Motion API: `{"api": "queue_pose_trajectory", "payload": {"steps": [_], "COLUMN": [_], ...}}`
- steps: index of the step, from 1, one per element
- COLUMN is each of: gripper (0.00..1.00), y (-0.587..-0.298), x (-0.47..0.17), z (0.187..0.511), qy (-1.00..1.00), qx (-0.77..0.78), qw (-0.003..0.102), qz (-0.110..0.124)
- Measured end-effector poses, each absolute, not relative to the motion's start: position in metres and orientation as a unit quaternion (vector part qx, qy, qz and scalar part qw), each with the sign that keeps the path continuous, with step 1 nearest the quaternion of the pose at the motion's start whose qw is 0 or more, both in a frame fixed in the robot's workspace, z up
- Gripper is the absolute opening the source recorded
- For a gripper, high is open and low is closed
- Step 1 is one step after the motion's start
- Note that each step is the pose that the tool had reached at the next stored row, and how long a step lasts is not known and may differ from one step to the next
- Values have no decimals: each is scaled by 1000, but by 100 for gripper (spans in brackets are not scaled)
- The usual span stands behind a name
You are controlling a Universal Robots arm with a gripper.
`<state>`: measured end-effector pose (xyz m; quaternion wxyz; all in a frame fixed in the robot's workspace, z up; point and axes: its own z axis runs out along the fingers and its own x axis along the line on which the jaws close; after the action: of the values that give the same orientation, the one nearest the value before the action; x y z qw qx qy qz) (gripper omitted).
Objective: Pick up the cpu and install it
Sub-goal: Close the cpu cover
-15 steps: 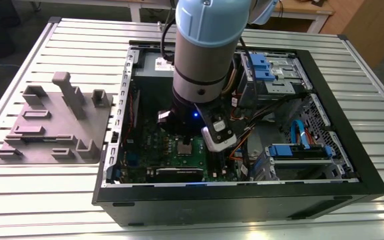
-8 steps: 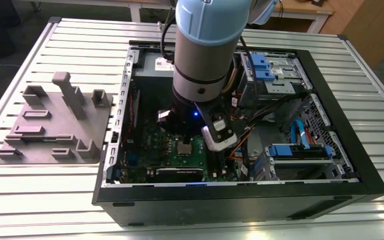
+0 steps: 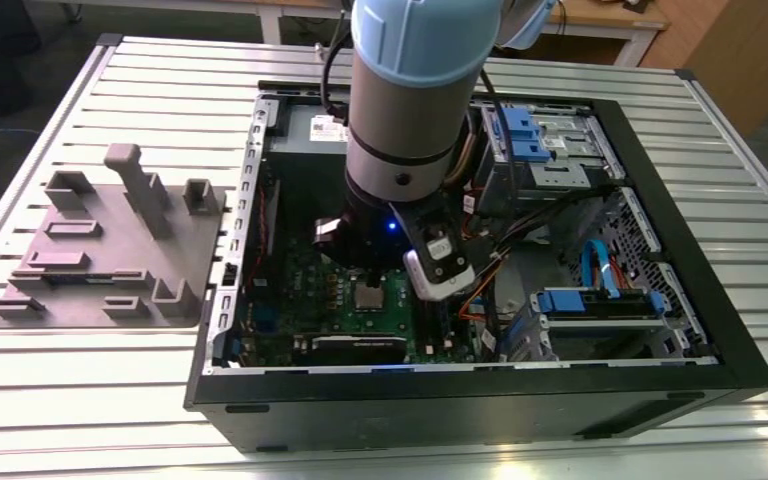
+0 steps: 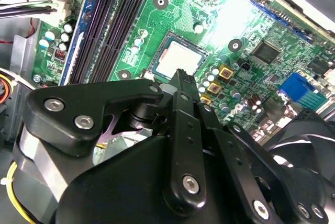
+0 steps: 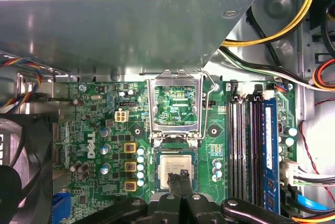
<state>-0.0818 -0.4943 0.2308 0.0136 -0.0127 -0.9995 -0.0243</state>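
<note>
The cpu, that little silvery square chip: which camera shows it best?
The first wrist view: the cpu lies flat in its socket, seen from above, below the raised metal frame. In the second wrist view the tool covers its near edge. The exterior view shows it tiny.

In the exterior view the arm [image 3: 411, 110] runs past the picture's upper edge and hides much of the motherboard [image 3: 344, 310]; in both wrist views the gripper [image 5: 180, 179] covers one edge of the cpu [image 5: 175, 167]; its black linkage is cut by the picture's edge.
</note>
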Motion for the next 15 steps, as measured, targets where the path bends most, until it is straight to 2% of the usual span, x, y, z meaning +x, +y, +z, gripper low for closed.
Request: {"api": "queue_pose_trajectory", "payload": {"steps": [15], "gripper": [11], "y": [-494], "x": [-82], "z": [237], "qy": [-1000], "qx": [-13], "qw": [14], "qz": [-24]}}
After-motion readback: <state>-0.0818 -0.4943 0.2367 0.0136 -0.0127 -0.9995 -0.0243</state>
